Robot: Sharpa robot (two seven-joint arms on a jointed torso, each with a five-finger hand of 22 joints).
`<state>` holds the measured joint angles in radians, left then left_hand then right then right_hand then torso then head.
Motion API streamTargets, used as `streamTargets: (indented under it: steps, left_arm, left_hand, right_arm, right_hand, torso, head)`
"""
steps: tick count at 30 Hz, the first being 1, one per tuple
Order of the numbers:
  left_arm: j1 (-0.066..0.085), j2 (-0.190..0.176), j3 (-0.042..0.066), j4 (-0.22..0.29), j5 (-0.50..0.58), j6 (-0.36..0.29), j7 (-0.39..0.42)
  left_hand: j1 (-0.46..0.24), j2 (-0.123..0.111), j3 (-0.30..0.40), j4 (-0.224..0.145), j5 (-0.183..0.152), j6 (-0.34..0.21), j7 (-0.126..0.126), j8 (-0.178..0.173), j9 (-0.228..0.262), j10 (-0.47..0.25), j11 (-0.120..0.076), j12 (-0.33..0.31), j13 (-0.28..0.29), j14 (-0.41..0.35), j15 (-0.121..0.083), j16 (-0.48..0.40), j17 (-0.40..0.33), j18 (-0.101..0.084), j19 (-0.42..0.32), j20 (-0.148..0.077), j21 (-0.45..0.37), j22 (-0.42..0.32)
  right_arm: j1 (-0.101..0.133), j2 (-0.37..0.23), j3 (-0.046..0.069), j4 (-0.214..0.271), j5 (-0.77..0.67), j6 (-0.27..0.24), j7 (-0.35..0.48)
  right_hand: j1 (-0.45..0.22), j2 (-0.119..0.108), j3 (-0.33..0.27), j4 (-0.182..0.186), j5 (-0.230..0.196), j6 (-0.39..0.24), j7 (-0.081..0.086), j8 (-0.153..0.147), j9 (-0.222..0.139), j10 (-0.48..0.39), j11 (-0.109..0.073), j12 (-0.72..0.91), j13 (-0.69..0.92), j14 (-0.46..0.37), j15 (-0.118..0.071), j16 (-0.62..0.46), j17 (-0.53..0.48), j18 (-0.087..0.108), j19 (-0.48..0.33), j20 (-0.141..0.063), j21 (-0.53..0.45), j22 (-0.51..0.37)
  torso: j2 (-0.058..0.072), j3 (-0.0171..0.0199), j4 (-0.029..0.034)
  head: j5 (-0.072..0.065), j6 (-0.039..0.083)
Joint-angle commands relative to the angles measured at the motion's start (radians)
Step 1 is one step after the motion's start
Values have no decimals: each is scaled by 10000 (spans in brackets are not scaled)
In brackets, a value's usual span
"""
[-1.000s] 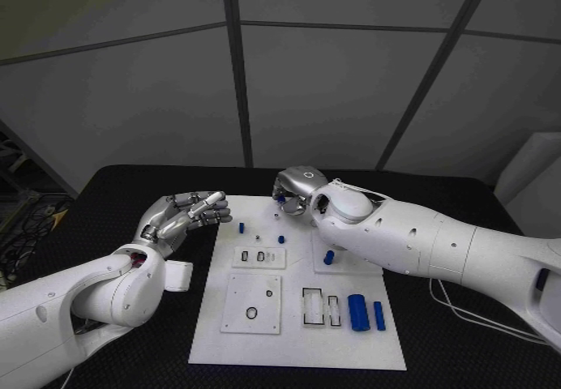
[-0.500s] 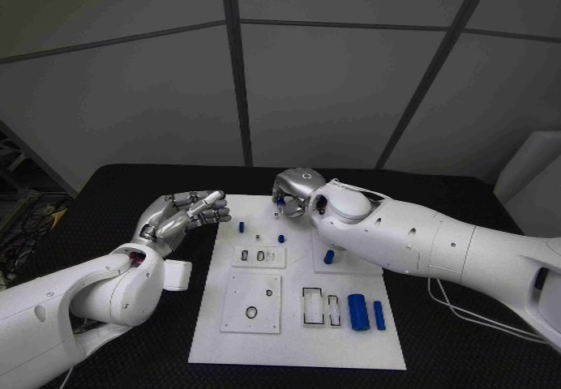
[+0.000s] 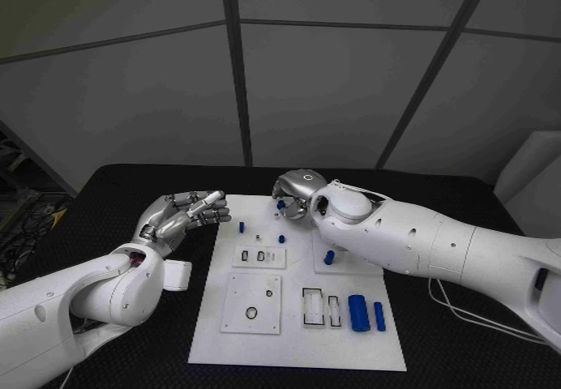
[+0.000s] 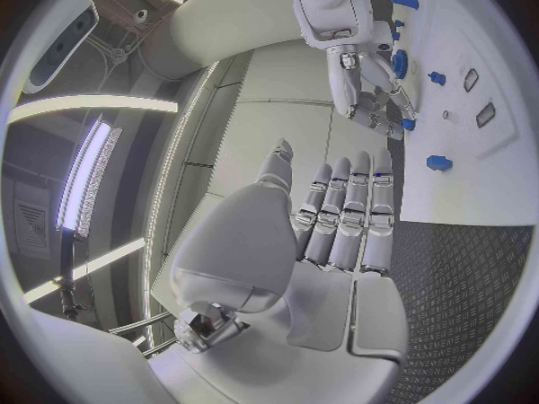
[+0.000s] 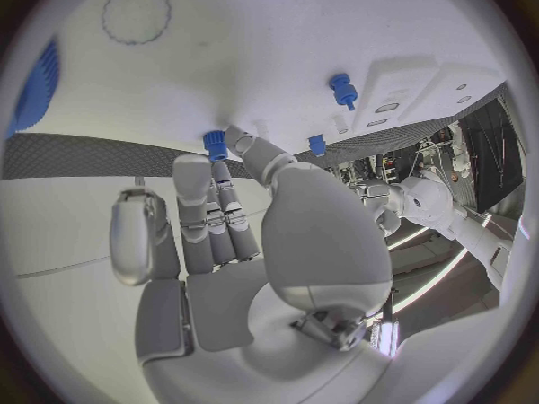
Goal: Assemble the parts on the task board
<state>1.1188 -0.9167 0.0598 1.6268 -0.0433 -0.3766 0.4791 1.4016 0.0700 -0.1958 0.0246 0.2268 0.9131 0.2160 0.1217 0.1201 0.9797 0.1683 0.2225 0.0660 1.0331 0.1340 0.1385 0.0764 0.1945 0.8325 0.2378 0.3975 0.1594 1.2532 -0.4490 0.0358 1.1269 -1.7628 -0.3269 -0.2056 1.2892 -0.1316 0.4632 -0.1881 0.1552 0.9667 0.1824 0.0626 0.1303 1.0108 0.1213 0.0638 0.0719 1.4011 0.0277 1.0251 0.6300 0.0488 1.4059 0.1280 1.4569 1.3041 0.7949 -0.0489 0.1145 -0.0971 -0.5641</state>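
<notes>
While your right hand (image 3: pixel 295 194) hovers at the task board's (image 3: pixel 298 344) far edge, its fingers pinch a small blue part (image 3: pixel 280 205); your left hand (image 3: pixel 184 215) waits empty, fingers spread, beside the board. In the left wrist view, that part sits at the fingertips. In the right wrist view, a tilted peg could jam or slip free

Head camera looks down; 2 wrist cameras share task board (image 3: pixel 298 292).
</notes>
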Motion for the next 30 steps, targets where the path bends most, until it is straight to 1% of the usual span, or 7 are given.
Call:
streamTargets:
  steps: [1, 9, 15, 19, 23, 27, 30]
  left_arm:
    - [16, -5, 13, 3, -64, 115, 30]
    - [18, -23, 13, -24, -64, 119, 28]
    - [18, -54, 12, -76, -64, 137, 29]
    - [18, -87, 11, -123, -63, 168, 27]
    - [17, -108, 10, -167, -63, 207, 27]
    - [16, -108, 9, -227, -63, 237, 25]
    - [16, -97, 9, -272, -63, 263, 26]
  left_hand:
    - [-27, 53, -59, -22, -47, 52, 43, -40, -12, 29, 43, -52, -12, 3, 56, -36, -12, -137, -26, 67, -40, -10]
    - [-27, 53, -59, -22, -47, 52, 43, -40, -12, 29, 43, -52, -12, 3, 56, -36, -12, -137, -26, 67, -40, -10]
    - [-27, 53, -59, -22, -47, 52, 43, -40, -12, 29, 43, -52, -12, 3, 56, -36, -12, -137, -26, 67, -40, -10]
    - [-30, 57, -70, -34, -53, 50, 45, -52, -14, 25, 45, -66, -13, 1, 58, -49, -14, -137, -27, 69, -42, -15]
    - [-29, 58, -72, -37, -53, 50, 44, -53, -15, 26, 45, -67, -13, 2, 58, -51, -14, -137, -27, 69, -43, -16]
    - [-21, 69, -73, -49, -55, 58, 36, -57, -14, 34, 42, -72, -11, 9, 57, -56, -13, -136, -24, 69, -43, -19]
    - [-21, 69, -73, -49, -55, 58, 36, -57, -14, 34, 42, -72, -11, 9, 57, -56, -13, -136, -24, 69, -43, -19]
  right_arm:
    - [26, 10, 7, -7, 144, -198, 170]
    - [24, -256, 7, 366, 341, -573, 294]
    - [19, -1061, 18, 1259, 841, -1158, 426]
    - [18, -2051, 294, 2119, 1905, -1355, 424]
    - [18, -2840, 589, 2629, 3044, -984, 189]
    - [18, -3403, 704, 2848, 3766, -512, -115]
    - [17, -3655, 742, 2889, 4039, -160, -378]
  right_hand:
    - [188, -172, -459, 297, -303, -408, 108, 8, -108, -608, 132, -23, -70, -52, 80, -287, -395, 156, -177, 151, -226, -182]
    - [588, -278, -991, 921, -343, -495, 70, 26, -159, -475, 92, 13, -23, 79, 53, -300, -471, 151, -82, 152, -297, -199]
    - [657, -255, -1046, 1208, -192, -254, 22, 83, -130, 46, 17, 116, 37, 105, -2, -315, -554, 155, -59, 102, -340, -234]
    - [451, -217, -936, 1544, -132, 143, -158, 165, -79, 957, -181, 329, 163, 230, -135, -53, -223, 70, 196, -9, -151, 155]
    - [26, -312, -873, 1979, -239, 339, -452, 177, -46, 2606, -610, 958, 550, 571, -452, 860, 1102, -164, 830, -269, 416, 1233]
    - [-237, -599, -999, 2310, -318, 535, -737, 207, 61, 3760, -956, 1569, 1161, 703, -780, 1397, 1831, -281, 1131, -603, 694, 1761]
    - [-313, -807, -1253, 2477, -325, 537, -860, 163, 147, 4287, -1095, 2261, 1860, 827, -889, 1870, 2496, -363, 1340, -753, 876, 2124]
  torso:
    - [2, 2, -1]
    - [-3, 13, -11]
    - [-24, 28, -43]
    - [-62, 63, -117]
    - [-118, 111, -231]
    - [-182, 155, -322]
    - [-205, 177, -362]
  head:
    - [0, 9]
    - [0, 10]
    - [-8, 30]
    - [-68, 94]
    - [-78, 133]
    - [-85, 154]
    - [-115, 158]
